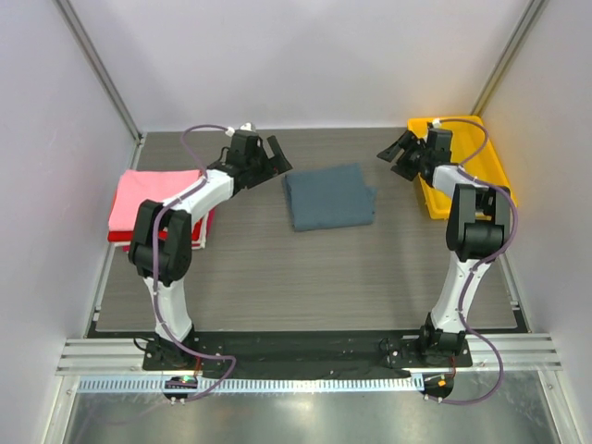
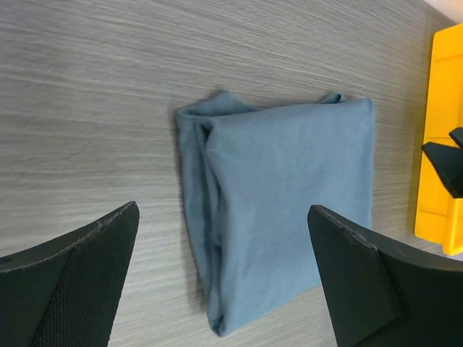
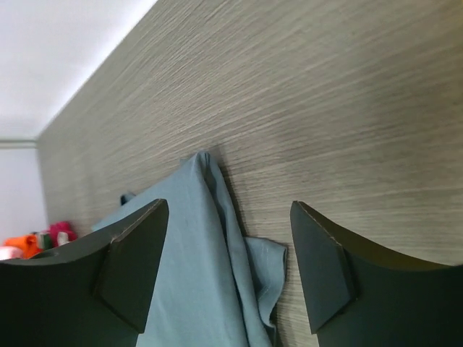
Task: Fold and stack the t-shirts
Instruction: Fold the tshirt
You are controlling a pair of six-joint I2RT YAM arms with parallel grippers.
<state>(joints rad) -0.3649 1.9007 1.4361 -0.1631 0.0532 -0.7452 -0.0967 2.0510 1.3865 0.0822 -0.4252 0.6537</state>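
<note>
A slate blue-grey t-shirt (image 1: 328,196) lies folded into a rough rectangle in the middle of the table, with a loose flap sticking out at its right edge (image 3: 268,267). A pink folded t-shirt (image 1: 155,196) rests on a red one (image 1: 118,236) at the table's left side. My left gripper (image 1: 280,157) hovers just left of the blue-grey shirt's far left corner, jaws wide apart and empty. In the left wrist view this shirt (image 2: 282,210) fills the space ahead of the left gripper (image 2: 223,217). My right gripper (image 1: 389,159) hangs off the shirt's far right corner, open and empty, looking at the shirt (image 3: 195,275) between its fingers (image 3: 228,210).
A yellow plastic tray (image 1: 490,157) stands at the back right, behind the right arm; its edge shows in the left wrist view (image 2: 441,144). White walls enclose the table on three sides. Wood-grain tabletop (image 1: 305,277) stretches in front of the shirt.
</note>
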